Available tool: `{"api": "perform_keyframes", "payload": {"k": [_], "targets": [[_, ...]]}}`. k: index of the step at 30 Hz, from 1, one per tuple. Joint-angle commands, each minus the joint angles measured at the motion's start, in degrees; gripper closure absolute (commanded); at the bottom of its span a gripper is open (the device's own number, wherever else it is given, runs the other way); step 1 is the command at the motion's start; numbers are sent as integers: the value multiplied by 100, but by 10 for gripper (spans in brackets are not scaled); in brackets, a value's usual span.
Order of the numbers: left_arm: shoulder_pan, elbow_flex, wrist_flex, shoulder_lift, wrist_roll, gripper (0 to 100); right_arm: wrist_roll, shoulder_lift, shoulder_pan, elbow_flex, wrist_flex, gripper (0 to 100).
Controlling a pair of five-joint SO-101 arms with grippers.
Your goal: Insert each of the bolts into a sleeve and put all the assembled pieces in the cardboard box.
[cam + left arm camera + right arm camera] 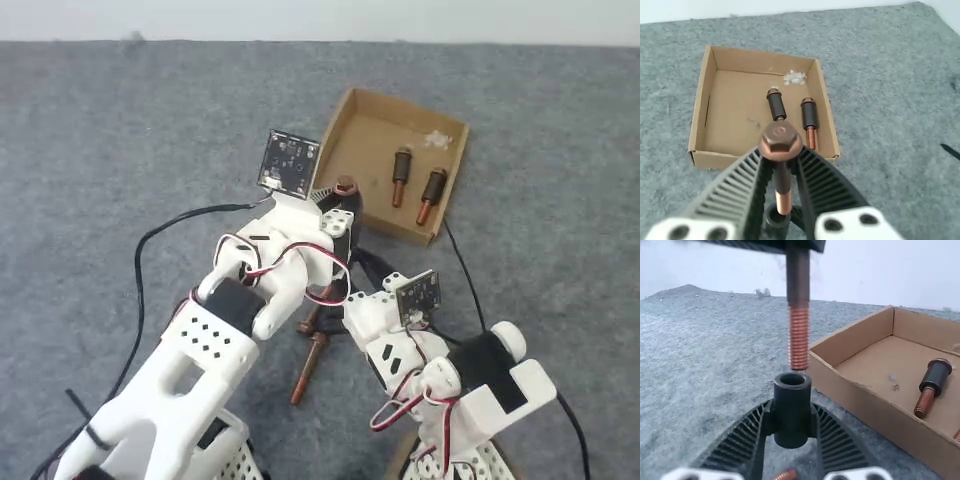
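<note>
Right wrist view: a bolt (798,335) is held upright just over the mouth of a sleeve (792,400).
The sleeve is pinched upright between the fingers of the right gripper (791,415), just beside the near wall of the cardboard box (865,390). The bolt is clamped below its hex head by the left gripper (781,155), threaded end down; whether the tip has entered the sleeve cannot be told. Two assembled pieces (776,105) (809,114) are seen lying side by side on the box floor. A loose bolt (308,368) is seen lying on the grey carpet (100,150) between the two arms.
</note>
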Motion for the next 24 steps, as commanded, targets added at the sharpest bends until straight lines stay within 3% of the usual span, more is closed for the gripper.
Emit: {"api": "perform_keyframes", "payload": {"k": [1, 24], "targets": [[-9, -338, 26, -149, -114, 988, -26, -22, -48, 18, -4, 993], [18, -259, 308, -132, -369, 988, -26, -22, -40, 18, -22, 993]]}}
